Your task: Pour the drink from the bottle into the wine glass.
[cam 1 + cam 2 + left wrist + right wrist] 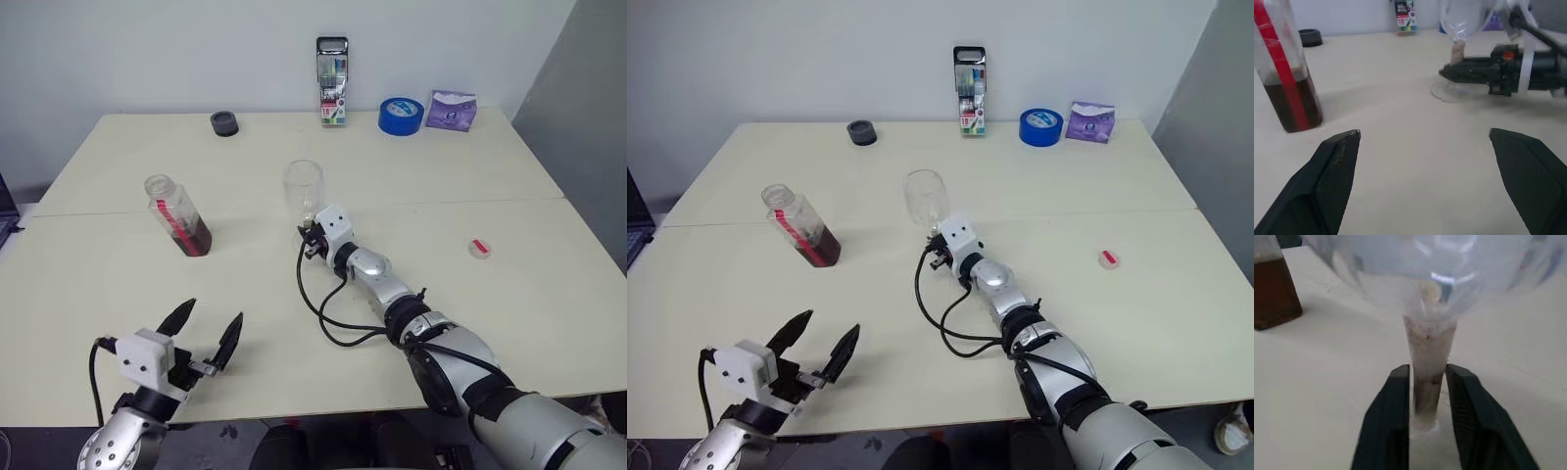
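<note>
Gripping: right claw (pixel 1428 382) clamped on clear stemmed wine glass (pixel 304 189)
Left claw (pixel 209 330): fingers apart, empty
Clear plastic bottle (pixel 177 215): uncapped, dark red-brown drink (pixel 193 238), on cream bench (pixel 509 176)

The worktop (pixel 490 323) is viewed from above by both eye views (side by side, nearly the same scene). The left wrist view is set low, looking level across to the bottle (pixel 1288 73) and wine glass (pixel 1462 29). The glass stem is seen very close in the right wrist view.
</note>
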Controlling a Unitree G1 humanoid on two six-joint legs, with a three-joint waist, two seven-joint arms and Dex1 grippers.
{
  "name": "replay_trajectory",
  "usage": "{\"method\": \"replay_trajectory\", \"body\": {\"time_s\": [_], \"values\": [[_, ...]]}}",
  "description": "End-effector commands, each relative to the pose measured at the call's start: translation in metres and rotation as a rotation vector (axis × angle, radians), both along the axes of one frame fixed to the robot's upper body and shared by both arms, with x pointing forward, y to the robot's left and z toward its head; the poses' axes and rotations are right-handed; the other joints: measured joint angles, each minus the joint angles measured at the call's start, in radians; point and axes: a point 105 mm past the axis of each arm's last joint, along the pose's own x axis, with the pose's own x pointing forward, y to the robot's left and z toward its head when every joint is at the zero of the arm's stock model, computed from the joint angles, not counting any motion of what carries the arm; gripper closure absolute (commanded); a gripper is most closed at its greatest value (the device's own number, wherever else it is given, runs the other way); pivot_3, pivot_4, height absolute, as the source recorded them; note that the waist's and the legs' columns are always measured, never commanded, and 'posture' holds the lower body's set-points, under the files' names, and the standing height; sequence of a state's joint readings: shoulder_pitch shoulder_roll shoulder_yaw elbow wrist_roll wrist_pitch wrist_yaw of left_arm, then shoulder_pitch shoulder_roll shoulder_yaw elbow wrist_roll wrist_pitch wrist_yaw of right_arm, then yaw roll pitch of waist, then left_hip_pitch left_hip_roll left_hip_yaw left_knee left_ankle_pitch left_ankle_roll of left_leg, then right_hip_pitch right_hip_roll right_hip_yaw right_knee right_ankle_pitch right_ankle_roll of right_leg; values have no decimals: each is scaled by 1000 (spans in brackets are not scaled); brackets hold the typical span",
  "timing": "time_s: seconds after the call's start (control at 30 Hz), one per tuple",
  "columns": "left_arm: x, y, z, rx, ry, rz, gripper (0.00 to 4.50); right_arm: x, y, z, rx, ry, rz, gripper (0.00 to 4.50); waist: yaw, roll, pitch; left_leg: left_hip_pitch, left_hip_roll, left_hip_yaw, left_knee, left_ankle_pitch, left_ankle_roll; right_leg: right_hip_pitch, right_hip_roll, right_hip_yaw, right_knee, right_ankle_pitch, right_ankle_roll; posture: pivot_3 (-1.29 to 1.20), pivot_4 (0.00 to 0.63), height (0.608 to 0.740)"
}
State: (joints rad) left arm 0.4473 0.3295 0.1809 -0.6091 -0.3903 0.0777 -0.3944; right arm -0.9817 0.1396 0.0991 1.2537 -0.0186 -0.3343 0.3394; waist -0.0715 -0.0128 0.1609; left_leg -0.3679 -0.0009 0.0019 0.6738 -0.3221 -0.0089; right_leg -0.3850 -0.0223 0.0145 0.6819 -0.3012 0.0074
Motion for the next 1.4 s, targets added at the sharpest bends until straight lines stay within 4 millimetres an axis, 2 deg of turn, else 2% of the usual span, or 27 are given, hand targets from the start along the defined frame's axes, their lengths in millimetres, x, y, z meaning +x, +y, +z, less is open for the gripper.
{"method": "replay_trajectory", "body": {"time_s": [0.03, 0.17, 0.23, 0.4, 0.5, 0.6, 0.7, 0.9, 1.0, 1.13, 1.4], "values": [[2, -17, 29, 11, -47, -15, 0, -10, 29, 17, 56, -29, 63, 2014, 5, 0, 0, 0, 0, 0, 0, 0, 0, 0, 0, 0, 0, 0, 0, 0, 150, 740], [5, -19, 31, 13, -28, -11, 0, -9, 23, 17, 67, -41, 65, 585, -2, 0, 0, 1, 0, 0, -3, 0, -1, -1, 1, 1, -1, 0, 0, 0, 150, 740], [8, -20, 32, 13, -27, -11, 0, -8, 15, 15, 73, -48, 63, 25, 1, 0, 0, 0, 0, 0, -3, 1, -1, -2, 1, 0, -1, 0, 0, 0, 150, 740], [10, -20, 33, 7, -25, -2, 0, -8, -18, 12, 75, -89, 56, 25, 16, -1, -1, 0, 0, 0, -3, 1, -1, -1, 1, 0, -2, 0, 0, 0, 150, 740], [10, -21, 31, -1, -19, 5, 0, -16, -42, 14, 69, -106, 85, 25, 28, -1, -1, -1, 0, 0, -3, 1, -1, -1, 1, 0, -2, 0, 0, 0, 150, 740], [10, -22, 29, -8, -13, 17, 0, -34, -64, 23, 47, -112, 132, 25, 40, -1, -1, -2, 0, 0, -2, 1, -1, -1, 0, 0, -2, 0, 0, 0, 150, 740], [12, -20, 27, -15, -12, 39, 0, -56, -85, 43, 14, -126, 175, 25, 40, -1, -1, -2, 0, -1, -2, 1, -1, -2, 1, 0, -2, 0, 0, 0, 150, 740], [18, -6, 24, -23, -10, 137, 0, -97, -110, 75, -42, -121, 292, 25, 41, -1, 0, -1, 0, -1, -3, 1, -1, -1, 2, -1, -2, -1, 0, 0, 150, 740], [22, 8, 18, -11, -7, 224, 0, -115, -117, 87, -45, -116, 372, 25, 43, -3, 1, -1, 0, -2, -2, 1, -1, -1, 1, -1, -3, -1, 0, 0, 150, 740], [28, 29, 15, -9, -14, 341, 0, -135, -122, 92, -54, -92, 483, 25, 43, -5, 2, -1, 0, -2, -2, 1, -1, 0, 1, -1, -3, -1, 0, 0, 150, 740], [56, 46, 28, 19, -62, 364, 0, -148, -113, 107, -35, -74, 572, 25, 44, -7, 3, -3, 0, -4, 2, 1, -1, 0, 2, -3, -2, -1, 0, 0, 150, 740]]}}
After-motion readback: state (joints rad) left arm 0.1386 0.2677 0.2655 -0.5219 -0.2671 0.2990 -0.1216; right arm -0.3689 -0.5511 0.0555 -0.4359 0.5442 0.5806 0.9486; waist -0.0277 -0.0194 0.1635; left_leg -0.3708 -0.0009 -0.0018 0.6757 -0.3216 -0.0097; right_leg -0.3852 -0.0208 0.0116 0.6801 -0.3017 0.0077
